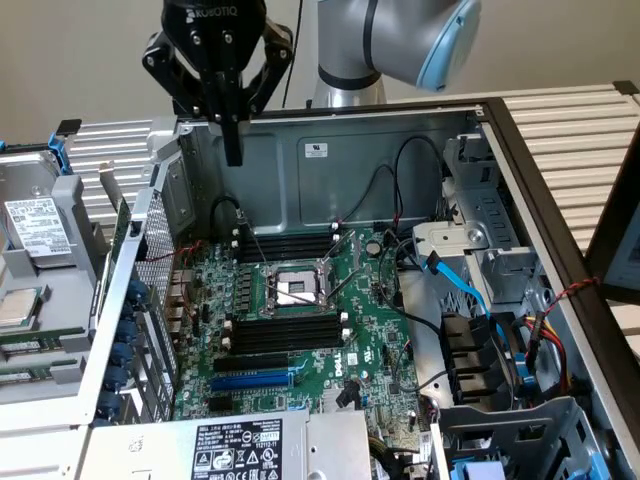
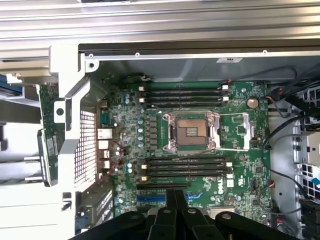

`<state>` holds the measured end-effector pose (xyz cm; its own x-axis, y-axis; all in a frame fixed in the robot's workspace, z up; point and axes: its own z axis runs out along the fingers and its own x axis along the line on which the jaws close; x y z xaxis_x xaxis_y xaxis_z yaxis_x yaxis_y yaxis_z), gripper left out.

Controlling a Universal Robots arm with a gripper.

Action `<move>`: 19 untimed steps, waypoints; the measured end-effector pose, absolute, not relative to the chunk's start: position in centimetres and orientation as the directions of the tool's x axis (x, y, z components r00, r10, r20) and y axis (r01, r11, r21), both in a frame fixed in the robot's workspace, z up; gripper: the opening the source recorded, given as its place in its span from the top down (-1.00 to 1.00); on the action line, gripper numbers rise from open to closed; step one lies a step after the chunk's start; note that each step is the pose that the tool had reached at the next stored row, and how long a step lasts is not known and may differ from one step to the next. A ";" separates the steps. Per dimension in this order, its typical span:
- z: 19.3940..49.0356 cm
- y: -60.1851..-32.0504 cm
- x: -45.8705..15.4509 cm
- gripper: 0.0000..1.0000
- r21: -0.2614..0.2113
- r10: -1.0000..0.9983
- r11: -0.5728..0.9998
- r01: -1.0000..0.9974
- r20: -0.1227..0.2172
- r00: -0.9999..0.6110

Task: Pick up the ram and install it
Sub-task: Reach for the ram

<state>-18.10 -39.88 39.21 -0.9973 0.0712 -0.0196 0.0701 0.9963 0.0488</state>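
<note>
An open computer case (image 1: 330, 150) lies on the slatted bench (image 1: 580, 130). Its green motherboard (image 1: 365, 330) carries an empty processor socket (image 1: 290, 290) between two banks of black memory slots (image 1: 285, 335), with a blue expansion slot (image 1: 250, 381) just beside one bank.

We see the board (image 1: 370, 290) lying flat in the case (image 1: 280, 185). The socket (image 1: 293, 290) sits in the board's middle, with memory slots (image 1: 285, 335) on two sides of it. The gripper (image 1: 232, 152) hangs high above the board.
</note>
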 end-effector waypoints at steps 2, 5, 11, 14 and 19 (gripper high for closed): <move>39.2 -39.9 -19.0 0.79 0.049 0.071 0.996 0.070 -0.020 -0.997; 39.1 -39.9 -20.4 0.79 0.049 0.071 0.996 0.070 -0.020 -0.997; 39.1 -39.9 -23.1 0.79 0.049 0.071 0.996 0.070 -0.020 -0.997; 39.0 -39.9 -24.5 0.79 0.049 0.071 0.996 0.070 -0.019 -0.997; 39.0 -39.9 -26.7 0.79 0.049 0.071 0.996 0.070 -0.020 -0.997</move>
<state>-26.75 -39.88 39.01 -0.9973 0.0713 -0.0195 0.0703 0.9963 0.0487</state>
